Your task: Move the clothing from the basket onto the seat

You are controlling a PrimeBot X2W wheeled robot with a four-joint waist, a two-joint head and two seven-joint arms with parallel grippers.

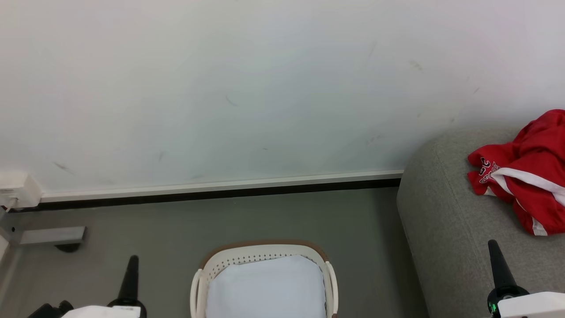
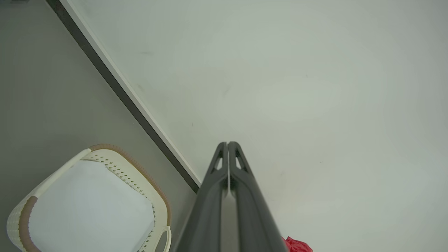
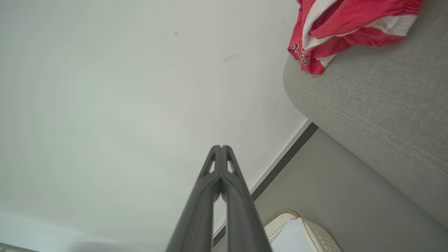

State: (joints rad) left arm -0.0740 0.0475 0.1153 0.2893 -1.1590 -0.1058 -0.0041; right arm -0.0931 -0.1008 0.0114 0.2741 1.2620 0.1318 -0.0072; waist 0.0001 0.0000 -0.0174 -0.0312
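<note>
Finding the clothing (image 1: 525,172) crumpled on the seat (image 1: 446,221) at three o'clock, well apart from the basket (image 1: 265,252) at six. Holding left fingers (image 2: 241,182) and right fingers (image 3: 234,189) pressed together, empty.

Scuffed white wall (image 1: 220,88), dark baseboard (image 1: 220,194), grey floor (image 1: 273,216).

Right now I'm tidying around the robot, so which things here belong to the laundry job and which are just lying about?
Job: red clothing, lying on the grey seat; basket on the floor; left gripper and right gripper, both shut, empty.
Lying about: white box at far left; metal bracket below it; skirting board.
</note>
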